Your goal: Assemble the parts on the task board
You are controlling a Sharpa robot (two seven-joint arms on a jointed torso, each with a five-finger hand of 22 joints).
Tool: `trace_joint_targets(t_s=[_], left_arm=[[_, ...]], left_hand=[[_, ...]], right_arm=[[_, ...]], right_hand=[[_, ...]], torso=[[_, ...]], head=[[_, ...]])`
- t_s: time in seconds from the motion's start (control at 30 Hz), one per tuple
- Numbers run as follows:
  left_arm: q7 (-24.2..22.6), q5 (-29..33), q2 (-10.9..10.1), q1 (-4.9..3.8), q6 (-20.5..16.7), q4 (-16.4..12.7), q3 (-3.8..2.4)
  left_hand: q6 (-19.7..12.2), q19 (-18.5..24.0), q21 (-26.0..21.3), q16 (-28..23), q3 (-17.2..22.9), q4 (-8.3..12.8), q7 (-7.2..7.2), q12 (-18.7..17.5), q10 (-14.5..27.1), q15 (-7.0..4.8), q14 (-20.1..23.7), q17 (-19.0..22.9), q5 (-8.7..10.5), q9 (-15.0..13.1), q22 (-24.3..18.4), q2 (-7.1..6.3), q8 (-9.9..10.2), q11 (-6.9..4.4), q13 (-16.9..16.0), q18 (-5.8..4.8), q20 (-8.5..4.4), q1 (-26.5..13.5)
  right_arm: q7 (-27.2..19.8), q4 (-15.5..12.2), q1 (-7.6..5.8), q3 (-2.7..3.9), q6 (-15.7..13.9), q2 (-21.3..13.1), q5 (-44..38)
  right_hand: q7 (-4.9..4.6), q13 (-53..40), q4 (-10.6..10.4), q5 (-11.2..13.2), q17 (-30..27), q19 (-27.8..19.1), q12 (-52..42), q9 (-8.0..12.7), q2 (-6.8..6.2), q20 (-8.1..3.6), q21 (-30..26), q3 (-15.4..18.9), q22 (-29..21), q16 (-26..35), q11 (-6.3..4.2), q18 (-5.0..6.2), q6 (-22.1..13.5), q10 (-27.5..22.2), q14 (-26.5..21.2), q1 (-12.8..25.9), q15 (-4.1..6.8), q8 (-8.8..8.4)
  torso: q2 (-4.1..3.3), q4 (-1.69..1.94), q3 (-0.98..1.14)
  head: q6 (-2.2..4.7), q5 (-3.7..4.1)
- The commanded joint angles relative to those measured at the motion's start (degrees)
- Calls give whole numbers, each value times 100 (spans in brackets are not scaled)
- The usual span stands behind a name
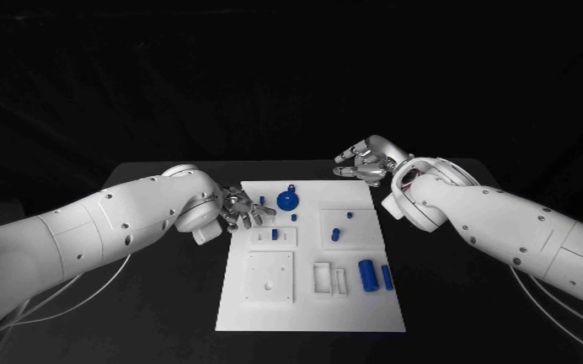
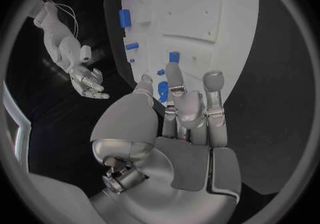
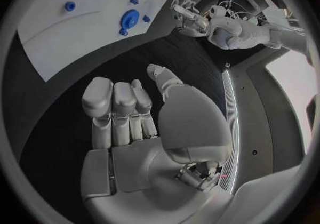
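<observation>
The task board [image 1: 310,297] lies flat on the black tabletop [image 1: 158,313], its long axis running away from the robot, narrow end nearest the body. The left hand [image 1: 241,211] sits at the board's left edge near the far end, fingers apart and reaching over the white surface, nothing in its grasp; in the left wrist view its fingertips [image 2: 213,81] hover by a small blue block on a white plate, well inside the board's edge. The right hand [image 1: 365,163] hangs off the board, just past its far right corner, fingers loosely curled together over bare tabletop, and it holds nothing. On the board, a round blue knob [image 1: 288,200] rests near the far edge, close beside the left hand. Two blue cylinders [image 1: 368,275] lie side by side at the board's right edge, their long axes running along the board's length, just right of a small open white frame [image 1: 324,278]. A short blue stud [image 1: 335,233] stands upright nearer the board's middle. A square white plate [image 1: 270,276] sits on the board's left half.
</observation>
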State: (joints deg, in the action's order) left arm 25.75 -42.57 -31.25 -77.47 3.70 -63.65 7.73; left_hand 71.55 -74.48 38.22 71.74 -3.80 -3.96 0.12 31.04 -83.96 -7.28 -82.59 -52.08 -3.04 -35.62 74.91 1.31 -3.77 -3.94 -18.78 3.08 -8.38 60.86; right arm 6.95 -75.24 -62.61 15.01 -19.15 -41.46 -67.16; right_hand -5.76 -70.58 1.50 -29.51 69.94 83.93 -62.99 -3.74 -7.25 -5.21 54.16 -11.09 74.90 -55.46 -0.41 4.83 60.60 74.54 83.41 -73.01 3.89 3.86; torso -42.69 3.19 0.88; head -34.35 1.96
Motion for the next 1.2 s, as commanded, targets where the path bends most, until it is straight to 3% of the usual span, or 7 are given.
trace_joint_targets(t_s=[0.03, 0.13, 0.43, 0.57, 0.8, 0.93, 1.2], left_arm=[[-83, 224, -4, -42, -130, 77, -17], [-101, 234, 17, -70, -119, 234, -28], [-190, 242, 218, -128, -61, 886, -41], [-239, 226, 370, -148, -48, 1220, -43], [-319, 54, 624, -158, 2, 1654, -44], [-346, -94, 797, -160, 122, 1946, -44], [-452, -243, 1135, -155, 494, 2477, -38]], left_hand=[[-237, 55, -108, -48, -8, 106, 67, -45, -206, 23, 59, 69, -56, 392, 64, 76, 6, 59, 21, -47, 21, 46], [-372, 81, -267, -60, -51, 209, 140, -80, -187, 44, 87, 132, -88, 947, 74, 148, 10, 91, 16, -23, 49, 83], [-605, 131, -572, -154, -89, 253, 217, -114, -130, 77, 162, 303, -81, 1274, 28, 197, 7, 142, 8, -24, 82, 104], [-693, 102, -631, -151, -96, 270, 258, -110, -121, 88, 168, 321, -83, 1607, 72, 204, 5, 158, 0, -10, 94, 123], [-844, 87, -658, -162, -110, 254, 300, -121, -107, 99, 170, 345, -64, 1753, 81, 189, 12, 174, 1, -4, 102, 111], [-878, 82, -661, -162, -120, 228, 309, -124, -99, 103, 171, 346, -48, 1785, 84, 172, 8, 180, 2, 0, 106, 87], [-753, 72, -670, -151, -79, 150, 275, -131, -99, 94, 170, 337, -96, 1762, 89, 88, 5, 164, 6, -2, 99, 66]], right_arm=[[-27, 0, 4, 4, 45, -2, 14], [-27, 2, 4, 4, 46, 0, 15], [-27, 10, 4, 4, 47, 12, 19], [-27, 12, 4, 4, 47, 23, 19], [-27, 12, 4, 4, 46, 53, 19], [-22, 3, 4, 4, 39, 61, 19], [-7, -38, -2, 5, 29, 74, 18]], right_hand=[[-20, 3, -18, -18, 3, 384, 9, 8, 2, 11, -21, -3, 603, 18, 20, 75, -16, -35, 38, 24, 15, -31], [-20, 3, -18, -18, 3, 384, 9, 8, 2, 11, -21, -3, 603, 18, 20, 75, -16, -35, 38, 24, 15, -31], [-22, 3, -20, -15, 4, 384, 7, 9, 3, 11, -20, -24, 602, 18, 20, 76, -21, -33, 40, 27, 15, -32], [-22, 3, -20, -15, 4, 384, 7, 9, 3, 11, -20, -24, 602, 18, 20, 76, -21, -33, 40, 27, 15, -32], [-22, 3, -20, -15, 4, 384, 7, 9, 3, 11, -20, -24, 602, 18, 20, 76, -21, -33, 40, 27, 15, -32], [-25, -3, -24, -18, 7, 385, -3, 9, 2, 11, -11, -45, 602, 15, 21, 77, -30, -27, 44, 33, 15, -32], [-25, -3, -24, -18, 7, 385, -3, 9, 2, 11, -11, -45, 602, 15, 21, 77, -30, -27, 44, 33, 15, -32]], torso=[[-7, -8, 2], [-11, -15, 5], [-15, -17, 7], [-19, -18, 10], [-27, -38, 12], [-54, -70, 27], [-134, -144, 57]], head=[[18, -20], [30, -29], [46, -31], [53, -33], [57, -42], [62, -31], [103, -93]])
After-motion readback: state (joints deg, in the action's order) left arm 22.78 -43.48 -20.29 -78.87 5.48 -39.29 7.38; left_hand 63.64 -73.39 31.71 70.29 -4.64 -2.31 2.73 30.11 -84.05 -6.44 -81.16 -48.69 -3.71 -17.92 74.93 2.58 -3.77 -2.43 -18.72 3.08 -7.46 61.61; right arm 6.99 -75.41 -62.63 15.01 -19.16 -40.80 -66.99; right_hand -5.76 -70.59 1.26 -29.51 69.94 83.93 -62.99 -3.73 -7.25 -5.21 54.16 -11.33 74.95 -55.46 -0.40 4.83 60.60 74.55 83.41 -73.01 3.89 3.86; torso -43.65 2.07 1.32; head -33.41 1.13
